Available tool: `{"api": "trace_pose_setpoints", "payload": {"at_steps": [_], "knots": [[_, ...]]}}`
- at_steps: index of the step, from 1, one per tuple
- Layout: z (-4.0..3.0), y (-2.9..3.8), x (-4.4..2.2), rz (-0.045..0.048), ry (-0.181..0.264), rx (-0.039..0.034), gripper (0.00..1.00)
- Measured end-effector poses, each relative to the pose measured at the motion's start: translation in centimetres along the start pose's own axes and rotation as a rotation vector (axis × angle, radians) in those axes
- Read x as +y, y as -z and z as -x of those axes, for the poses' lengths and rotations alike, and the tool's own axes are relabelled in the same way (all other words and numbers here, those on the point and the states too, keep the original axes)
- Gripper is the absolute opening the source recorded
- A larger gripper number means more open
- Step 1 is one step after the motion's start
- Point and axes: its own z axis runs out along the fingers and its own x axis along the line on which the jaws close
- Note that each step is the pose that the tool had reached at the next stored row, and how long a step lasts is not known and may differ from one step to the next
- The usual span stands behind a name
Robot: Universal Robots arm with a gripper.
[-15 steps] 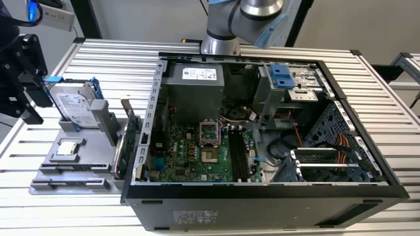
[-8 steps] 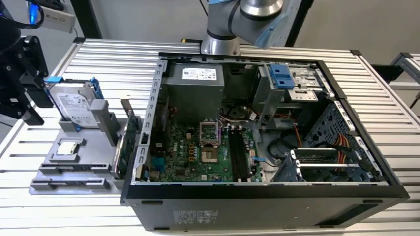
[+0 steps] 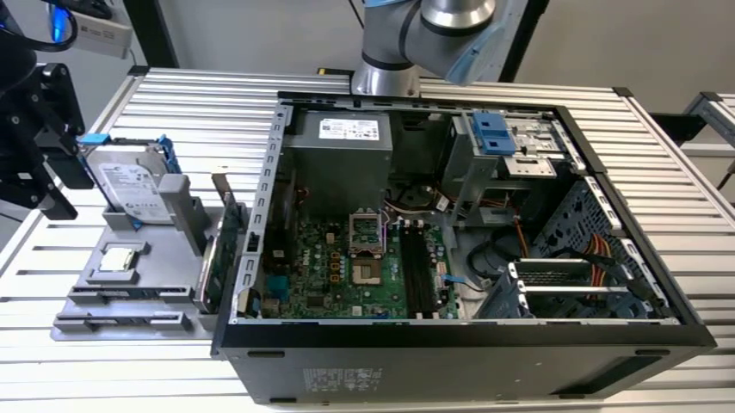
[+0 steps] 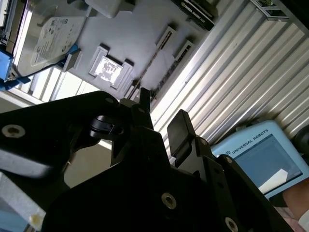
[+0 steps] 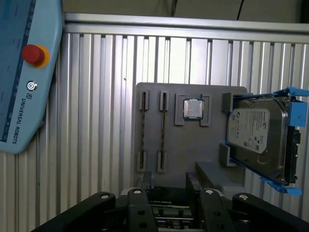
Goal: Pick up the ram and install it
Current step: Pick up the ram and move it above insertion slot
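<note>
While the hand (image 5: pixel 169 186) hangs above one end of the grey fixture (image 5: pixel 193 154), its fingers (image 5: pixel 137 205) stand apart with nothing clamped between them. The ram (image 5: pixel 162 130) stands on edge in a slotted holder on that fixture, untouched. A second thin stick (image 5: pixel 143 130) sits in the neighbouring holder just beside it; both are seen edge-on, so their colour cannot be told. Beside the holders a square processor chip (image 5: pixel 193 108) lies in its own recess, and past it a hard drive (image 5: pixel 256 135) stands in a blue bracket. The fixture rests on the ribbed metal worktop (image 3: pixel 195 103), near its edge at the exterior view's left and just beside the open computer case (image 3: pixel 460 370). Black memory slots (image 3: pixel 419 275) show on the board inside the case. A light-blue teach pendant (image 5: pixel 24 72) shows over the worktop's ribs, apart from the fixture.
</note>
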Motion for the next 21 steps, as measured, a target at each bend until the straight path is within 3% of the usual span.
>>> {"api": "trace_pose_setpoints", "payload": {"at_steps": [10,12,21], "knots": [[0.00,-0.03,0.00,0.0000,0.000,0.0000,1.00],[-0.02,-1.39,-0.01,0.0000,0.000,0.0000,1.00],[-0.03,-1.42,-0.01,0.0000,0.000,0.0005,1.00]]}}
